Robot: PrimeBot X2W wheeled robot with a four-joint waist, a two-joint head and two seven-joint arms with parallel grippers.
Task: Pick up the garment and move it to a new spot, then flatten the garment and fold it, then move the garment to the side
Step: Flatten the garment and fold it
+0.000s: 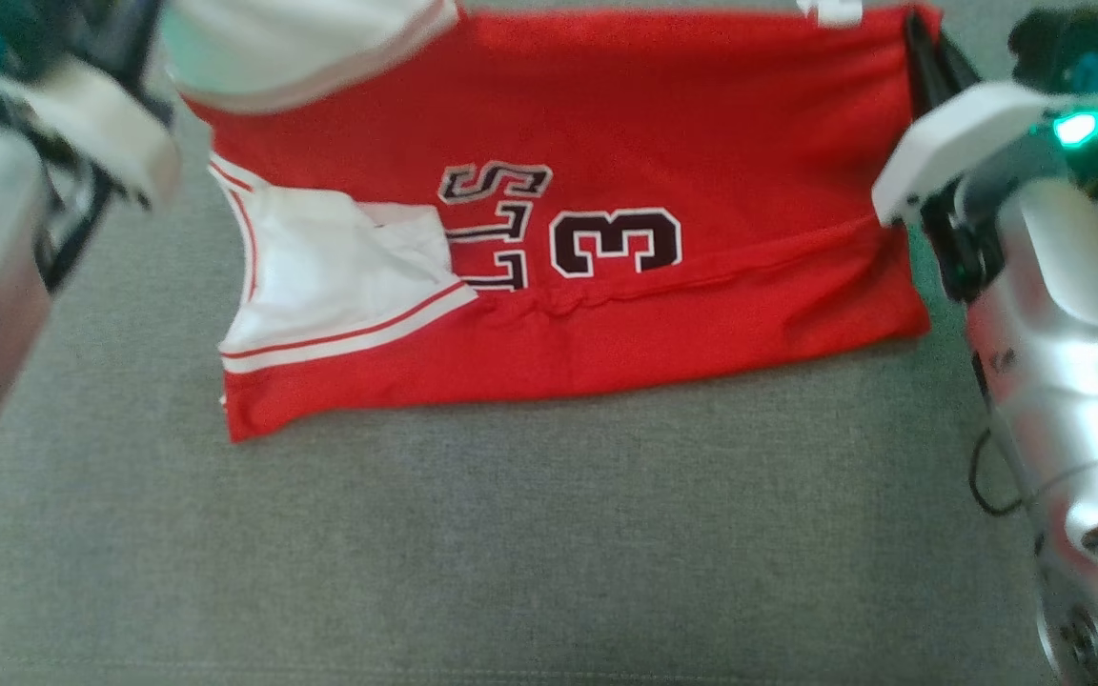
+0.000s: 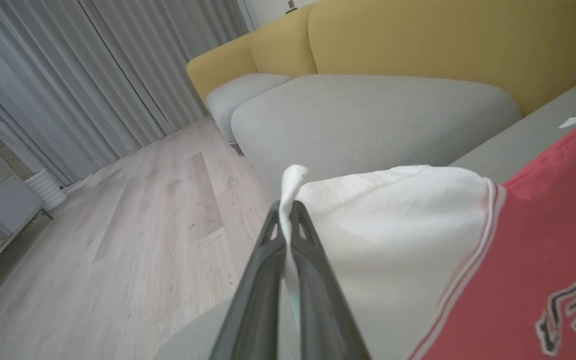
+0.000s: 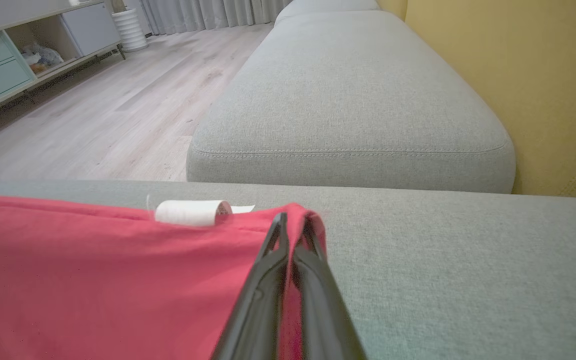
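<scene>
Head camera looked steeply down, close over jersey (image 1: 701,114). My wrist cameras skimmed low from its opposite ends, both facing sofa (image 2: 418,45).

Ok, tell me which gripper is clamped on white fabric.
The left gripper: it pinches a white edge of the jersey, while the right gripper is shut on a red corner.

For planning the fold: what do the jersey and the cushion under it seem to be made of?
The jersey looks like thin, smooth knit, probably polyester: it drapes and creases softly. The cushion looks like matte grey woven upholstery: a coarse weave shows.
</scene>
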